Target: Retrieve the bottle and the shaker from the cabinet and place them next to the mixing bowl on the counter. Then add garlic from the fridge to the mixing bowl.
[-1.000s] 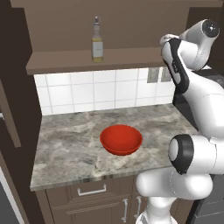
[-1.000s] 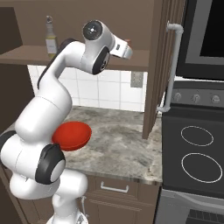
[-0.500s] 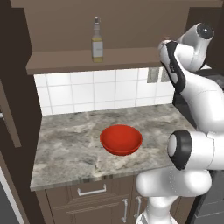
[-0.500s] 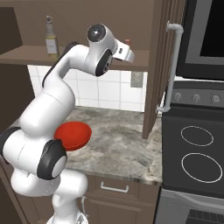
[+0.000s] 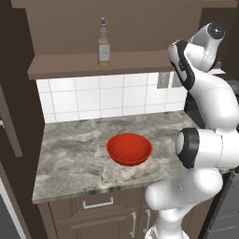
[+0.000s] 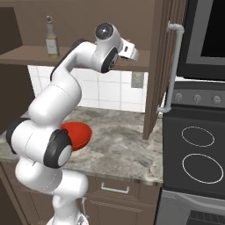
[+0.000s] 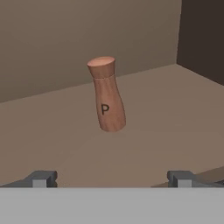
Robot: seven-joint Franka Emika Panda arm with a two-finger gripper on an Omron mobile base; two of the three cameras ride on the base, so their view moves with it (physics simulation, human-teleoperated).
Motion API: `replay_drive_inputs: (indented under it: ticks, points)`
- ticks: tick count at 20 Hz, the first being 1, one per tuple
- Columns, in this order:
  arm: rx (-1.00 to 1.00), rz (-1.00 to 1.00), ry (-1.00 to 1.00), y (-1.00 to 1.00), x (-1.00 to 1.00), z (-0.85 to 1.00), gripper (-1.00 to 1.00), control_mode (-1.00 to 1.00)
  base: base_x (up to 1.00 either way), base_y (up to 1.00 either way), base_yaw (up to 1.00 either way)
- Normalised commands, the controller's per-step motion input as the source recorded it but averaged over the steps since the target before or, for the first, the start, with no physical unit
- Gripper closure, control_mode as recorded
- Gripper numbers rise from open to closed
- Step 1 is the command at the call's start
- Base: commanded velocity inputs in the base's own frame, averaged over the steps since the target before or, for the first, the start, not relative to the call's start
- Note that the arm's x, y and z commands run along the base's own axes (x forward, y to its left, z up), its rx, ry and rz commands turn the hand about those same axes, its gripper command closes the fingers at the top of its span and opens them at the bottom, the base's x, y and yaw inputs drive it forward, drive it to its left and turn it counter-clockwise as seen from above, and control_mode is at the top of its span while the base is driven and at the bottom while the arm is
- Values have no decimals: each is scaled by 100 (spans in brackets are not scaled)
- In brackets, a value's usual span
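Between my fingertips, the gripper [image 7: 112,178] stands spread wide and holds nothing; both tips [image 7: 40,178] sit low in the hand view, and the shaker [image 7: 106,94] stands well ahead of them on the cabinet shelf [image 7: 175,113], roughly centred in the gap. It reads as upright, though the camera's roll makes it look tilted, so I cannot be sure of its true lean. My worry is the approach: the shaker is tall, narrow and waisted, so if I drive in off-centre one finger could clip it and tip it over, or push it back toward the rear wall. Closing too high, near the flared cap, could also let it slip out on the lift.

Further out, the cabinet side wall [image 7: 203,39] stands to the right, and a wide wrist swing could strike it. From the base views, the bottle [image 5: 103,43] stands farther left on the same shelf, well apart from the arm. Below, the bowl [image 5: 129,148] rests on the counter [image 5: 70,158]; carrying the shaker down past the shelf edge risks a knock.
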Motion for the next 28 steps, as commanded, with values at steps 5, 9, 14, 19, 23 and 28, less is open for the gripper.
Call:
replay_drive_inputs:
  ticks: [5,9,14,19,23,28]
  points:
    - [0,4,0,-11,15,1,-100,-100,0,0,0]
    - [0,3,0,-3,10,0,-100,-100,0,0,0]
    - [0,2,0,0,21,0,-100,-100,0,0,0]
    - [0,3,0,0,22,0,-100,-100,0,0,0]
    - [0,2,0,0,27,0,-100,-100,0,0,0]
    - [0,1,0,0,21,0,-100,-100,0,0,0]
